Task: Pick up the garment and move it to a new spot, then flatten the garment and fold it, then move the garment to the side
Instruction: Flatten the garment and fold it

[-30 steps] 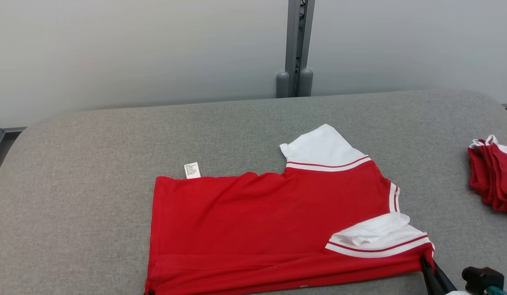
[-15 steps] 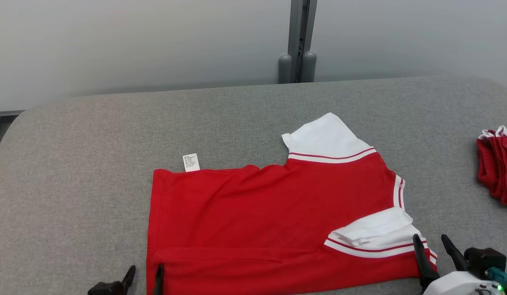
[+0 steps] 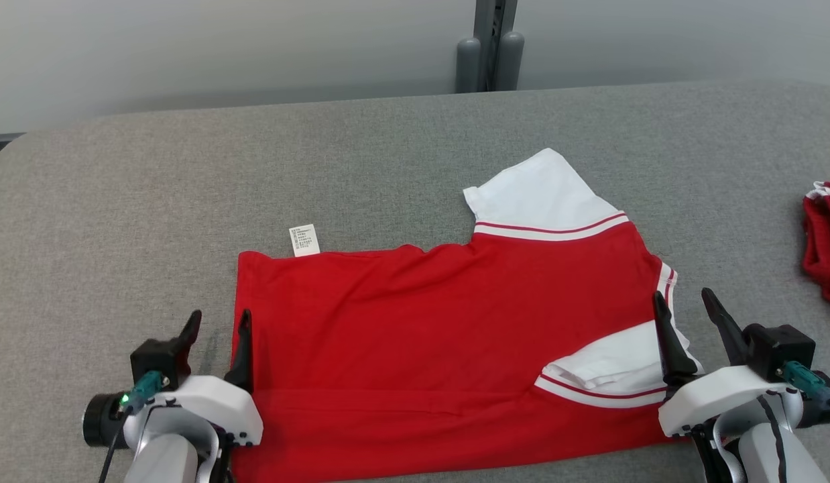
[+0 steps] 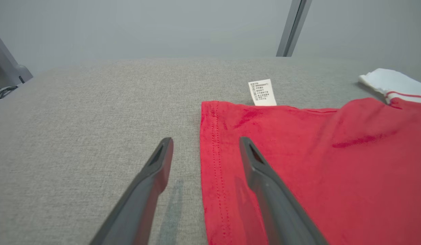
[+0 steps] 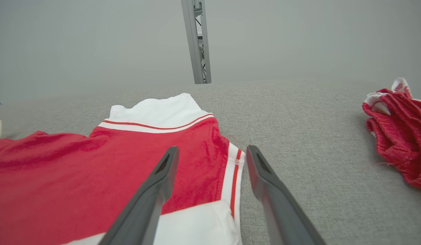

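— Where's the garment?
— The red garment (image 3: pixel 422 322) lies flat on the gray table (image 3: pixel 153 181), center to lower right of the head view. One white sleeve (image 3: pixel 542 194) points toward the frame top. The 2nd white sleeve (image 3: pixel 609 365) is folded in at lower right. The care label (image 3: pixel 305 240) pokes out along the upper edge, left of center.
— And your grippers?
— Both are spread wide w/ nothing in either. My left gripper (image 3: pixel 220 314) is at lower left, straddling the garment's left hem. In the left wrist view, one finger is over bare table and the other over red cloth. Can't tell if the tips touch. My right gripper (image 3: pixel 682 295) is at lower right, astride the striped neck trim (image 3: pixel 664 285), one finger over fabric and the other over table.
— Anything else around?
— A pile of red cloth (image 3: pixel 824 241) at the far right edge, well apart from the garment. A gray post (image 3: pixel 489 40) at top center, behind the table.
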Controlling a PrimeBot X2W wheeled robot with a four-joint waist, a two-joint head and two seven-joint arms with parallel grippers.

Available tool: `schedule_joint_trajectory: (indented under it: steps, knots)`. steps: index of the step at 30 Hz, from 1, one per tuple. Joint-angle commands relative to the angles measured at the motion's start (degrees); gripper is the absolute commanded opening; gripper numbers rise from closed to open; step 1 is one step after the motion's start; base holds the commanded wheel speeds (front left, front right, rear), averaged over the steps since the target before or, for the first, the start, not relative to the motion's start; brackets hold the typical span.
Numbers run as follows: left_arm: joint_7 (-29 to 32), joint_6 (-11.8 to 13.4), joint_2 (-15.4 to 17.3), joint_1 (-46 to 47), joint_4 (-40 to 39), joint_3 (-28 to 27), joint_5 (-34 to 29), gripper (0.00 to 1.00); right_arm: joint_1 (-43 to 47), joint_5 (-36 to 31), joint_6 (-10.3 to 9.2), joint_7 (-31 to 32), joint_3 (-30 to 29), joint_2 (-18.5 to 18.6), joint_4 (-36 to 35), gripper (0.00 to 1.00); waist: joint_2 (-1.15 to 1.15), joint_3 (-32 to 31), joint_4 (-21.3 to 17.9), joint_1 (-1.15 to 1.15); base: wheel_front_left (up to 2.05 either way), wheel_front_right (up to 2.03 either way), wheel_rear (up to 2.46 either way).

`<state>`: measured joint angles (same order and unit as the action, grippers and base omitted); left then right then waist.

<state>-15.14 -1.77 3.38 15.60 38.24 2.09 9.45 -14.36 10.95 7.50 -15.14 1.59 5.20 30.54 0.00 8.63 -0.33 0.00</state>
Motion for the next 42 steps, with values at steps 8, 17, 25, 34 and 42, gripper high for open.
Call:
schedule_joint_trajectory:
  steps: [8,17,25,34,42]
  knots:
    - [0.8,0.2,2.5,14.2,12.5,1.3,-2.2,1.0,-3.0,0.0,-0.01,0.1,1.9,0.4,-0.2,1.0,0.0,2.9,-0.9,0.0,0.0,0.0,0.0]
    - [3.7,0.3,3.2,21.9,22.0,3.0,-3.0,1.0,-4.3,0.3,-0.01,0.1,3.5,0.0,-0.4,1.0,0.0,4.8,-2.4,0.0,0.0,0.0,0.0]
    - [4.4,-0.3,2.9,25.5,27.7,3.9,-2.4,1.0,-6.0,0.5,-0.01,0.1,4.0,0.9,-0.2,1.0,0.0,6.5,-3.2,0.0,0.0,0.0,0.0]
    - [7.2,-1.8,2.0,29.0,31.8,5.3,-1.8,0.31,-15.5,0.8,-0.01,0.1,8.9,4.8,3.6,1.0,0.0,8.6,-2.0,0.0,0.0,0.0,0.0]
    - [5.7,-3.0,0.9,31.2,32.2,7.5,-1.8,0.0,-29.9,3.6,-0.01,6.6,16.7,7.9,12.9,1.0,0.0,10.7,1.2,0.0,0.0,0.0,0.0]
